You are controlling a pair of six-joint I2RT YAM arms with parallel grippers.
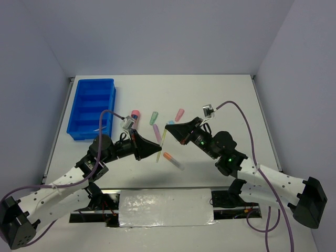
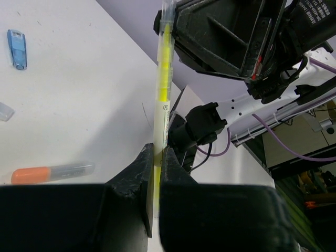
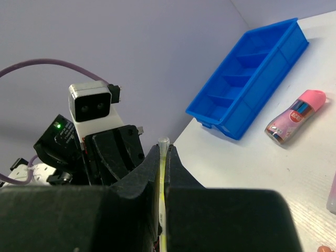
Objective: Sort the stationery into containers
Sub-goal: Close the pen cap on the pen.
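yellow pen is off the bench, held in mid-air between both arms, so this reads as a handover

left fingers are clamped on the lower barrel. right fingers are pinched on the clear top end. both pairs are closed on the same pen, and neither has let go

why, my guess: the blue tray sits at the far left of the bench on the left arm's side, so the left arm is the one to carry the pen over. I see one small light-coloured thing in the tray compartments so far

loose on the bench: orange marker just below the pen, pink-capped tube near the tray, green marker and pink marker further back, small light blue piece off to the side

writing: there's fine print on the pen barrel in the left wrist view, too small to read. the tube has a coloured label, not legible. white lettering on the right arm housing is cut off at the frame edge

risk: with two rigid grips on a thin pen, any offset between the arms bends it. right should release before left moves
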